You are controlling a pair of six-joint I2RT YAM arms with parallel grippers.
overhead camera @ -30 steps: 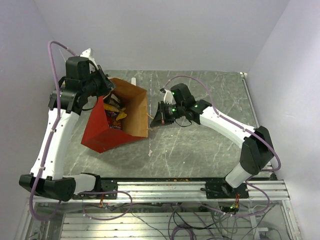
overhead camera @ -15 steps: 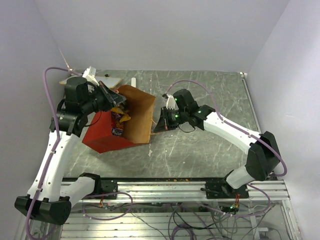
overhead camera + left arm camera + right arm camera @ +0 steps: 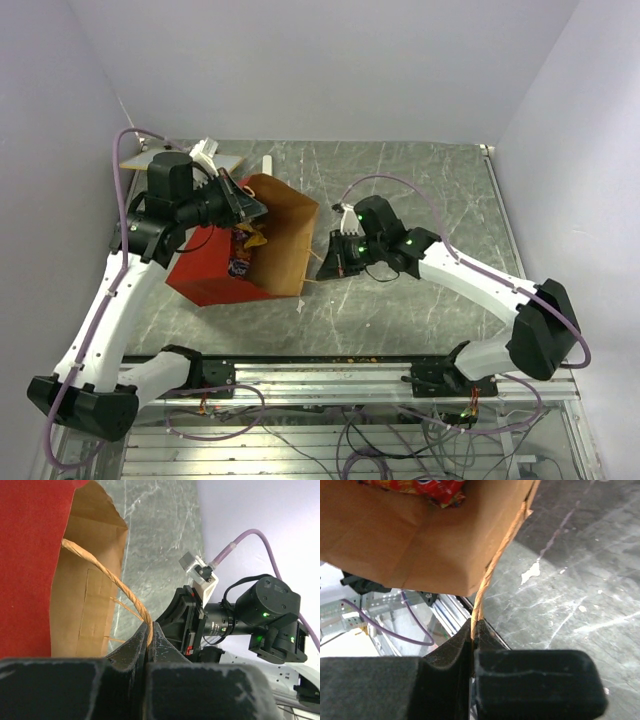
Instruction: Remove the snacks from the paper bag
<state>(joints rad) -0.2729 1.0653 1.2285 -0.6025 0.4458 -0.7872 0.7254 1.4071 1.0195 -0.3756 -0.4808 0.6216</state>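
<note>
Our left claw (image 3: 149, 630) and right claw (image 3: 472, 630) are each pinched shut on a thin tan string handle (image 3: 107, 577) of the tall red paper bag (image 3: 205, 275), at 9 o'clock on the grey marble counter (image 3: 430, 190). Inside sit shiny snack packets (image 3: 240, 255); we'd tip gently, handles taut.

Grey marble-look table (image 3: 430, 190), white veins and scuffs. Small white stick (image 3: 267, 163) lying near the far edge; flat tan board (image 3: 140, 160) at far-left corner (partly hidden, can't tell what). White scrap (image 3: 300, 305) toward the front, orange crumbs (image 3: 365, 356) by the edge. Aluminium rail (image 3: 330, 380) along the near side, tangled wires (image 3: 390, 440) below. Pale lilac walls (image 3: 330, 70).
</note>
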